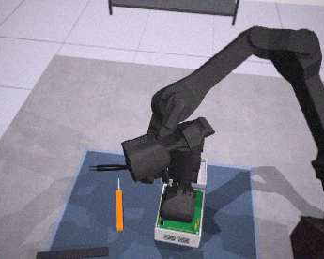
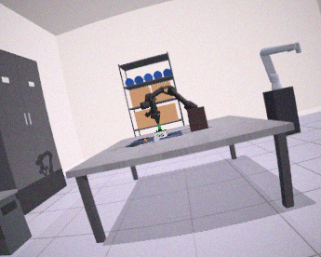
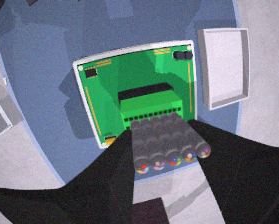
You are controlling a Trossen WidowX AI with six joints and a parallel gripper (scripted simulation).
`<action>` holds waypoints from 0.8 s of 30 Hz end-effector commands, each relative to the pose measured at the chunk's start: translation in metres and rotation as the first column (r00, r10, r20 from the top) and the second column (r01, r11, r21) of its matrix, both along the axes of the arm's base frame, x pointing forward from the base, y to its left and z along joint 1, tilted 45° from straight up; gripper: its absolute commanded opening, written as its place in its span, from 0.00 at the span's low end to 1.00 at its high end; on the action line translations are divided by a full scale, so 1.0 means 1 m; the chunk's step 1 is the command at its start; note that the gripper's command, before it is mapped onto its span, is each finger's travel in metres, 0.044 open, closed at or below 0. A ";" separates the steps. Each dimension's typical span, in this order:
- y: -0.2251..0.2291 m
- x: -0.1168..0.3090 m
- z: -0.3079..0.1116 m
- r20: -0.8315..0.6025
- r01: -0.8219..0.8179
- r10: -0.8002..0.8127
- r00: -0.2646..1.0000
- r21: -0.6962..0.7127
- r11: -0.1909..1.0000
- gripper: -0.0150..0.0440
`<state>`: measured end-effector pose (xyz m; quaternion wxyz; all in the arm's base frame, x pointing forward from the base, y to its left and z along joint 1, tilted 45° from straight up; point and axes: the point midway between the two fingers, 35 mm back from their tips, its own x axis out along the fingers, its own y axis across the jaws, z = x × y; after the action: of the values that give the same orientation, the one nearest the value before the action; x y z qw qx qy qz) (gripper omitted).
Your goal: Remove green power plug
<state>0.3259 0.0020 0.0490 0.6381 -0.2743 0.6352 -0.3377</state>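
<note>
So the hand (image 1: 177, 190) (image 2: 159, 125) (image 3: 160, 131) is partway open, with its fingers snug on the green power plug (image 3: 151, 106), one on each side of it. The plug is right between the fingertips, over the green circuit board (image 1: 180, 226) (image 3: 107, 90) in its white case (image 1: 177, 240) (image 2: 160, 135) (image 3: 87, 116). A dark strip, probably the socket, shows right along the plug's edge; can't tell from here how far in it still sits. A bunch of thick grey cables (image 3: 165, 135) runs off the plug between the fingers, with little coloured bits at the cut ends.

The grey tray (image 1: 203, 175) (image 3: 204, 70) is just beside the case, near the hand, and the plug isn't in it. Both are on a blue mat (image 1: 97, 206) (image 2: 176, 134) (image 3: 45, 125) on the grey tabletop (image 1: 40, 108) (image 2: 193, 144). On the mat there's also an orange-handled screwdriver (image 1: 119, 210), off to one side of the hand and well apart from it.
</note>
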 end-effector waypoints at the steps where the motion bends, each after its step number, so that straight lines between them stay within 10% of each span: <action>1: 0.015 0.001 0.010 0.010 -0.041 0.041 0.999 0.019 0.999 0.25; 12: 0.002 0.000 0.026 0.029 -0.054 0.048 0.998 0.251 0.967 0.25; 24: 0.018 0.001 0.011 0.009 -0.041 0.041 0.999 0.001 0.999 0.25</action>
<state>0.3244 0.0011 0.0559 0.6489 -0.2515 0.6472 -0.3112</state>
